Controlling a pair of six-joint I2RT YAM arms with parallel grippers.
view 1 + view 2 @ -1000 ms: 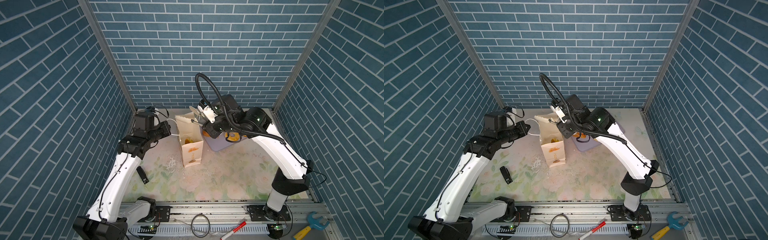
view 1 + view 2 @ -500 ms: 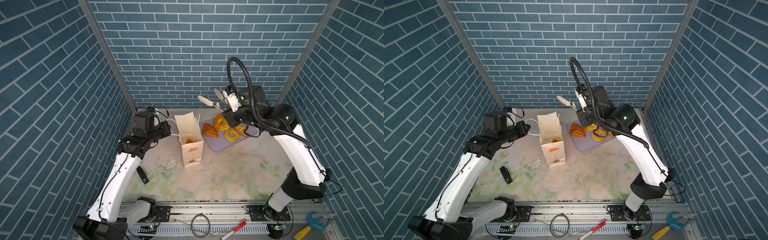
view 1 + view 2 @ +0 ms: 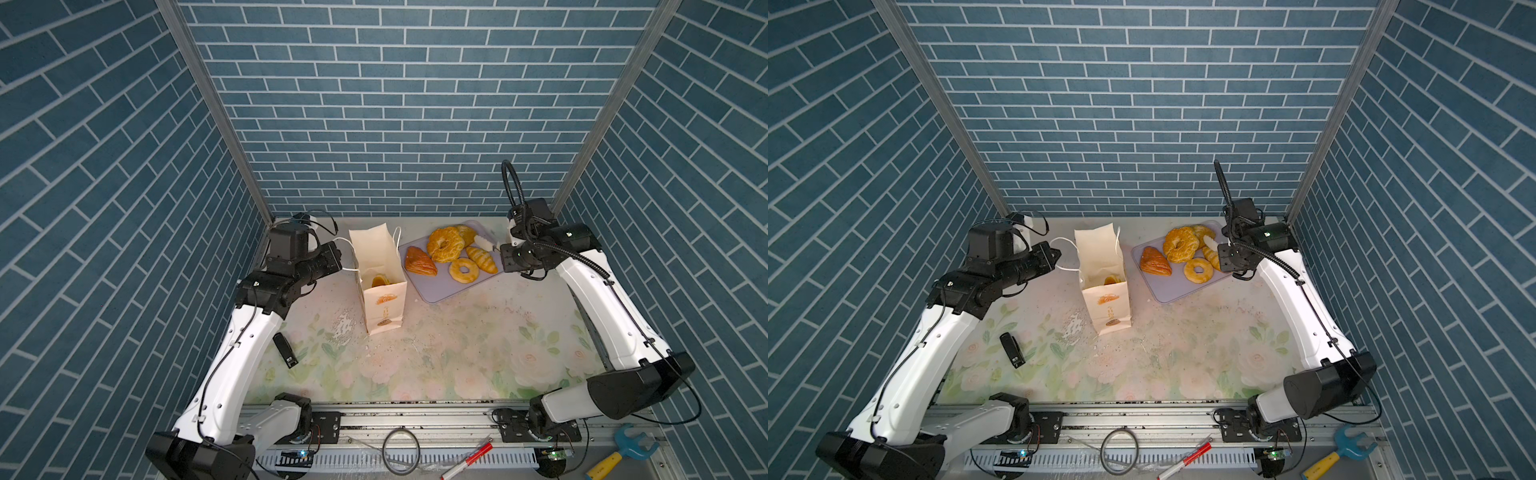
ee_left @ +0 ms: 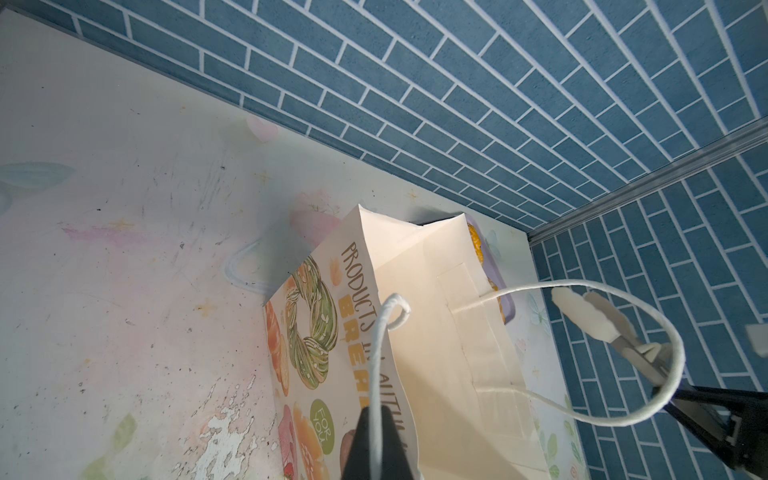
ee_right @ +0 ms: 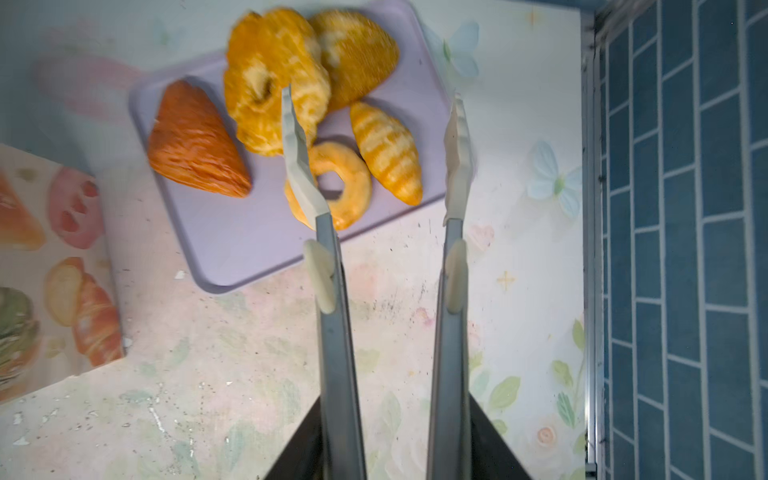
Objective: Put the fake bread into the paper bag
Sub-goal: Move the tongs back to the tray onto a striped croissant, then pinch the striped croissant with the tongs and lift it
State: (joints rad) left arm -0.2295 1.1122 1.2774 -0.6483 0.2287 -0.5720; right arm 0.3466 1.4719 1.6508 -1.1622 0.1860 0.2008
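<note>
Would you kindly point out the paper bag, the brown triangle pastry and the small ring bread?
paper bag (image 3: 384,307): in a top view, printed front.
brown triangle pastry (image 3: 420,262): in a top view, its middle.
small ring bread (image 3: 454,271): in a top view, its rim.

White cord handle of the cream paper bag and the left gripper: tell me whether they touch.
Touching. The left wrist view shows the white cord handle running straight into the shut black left gripper, pinched there.
</note>
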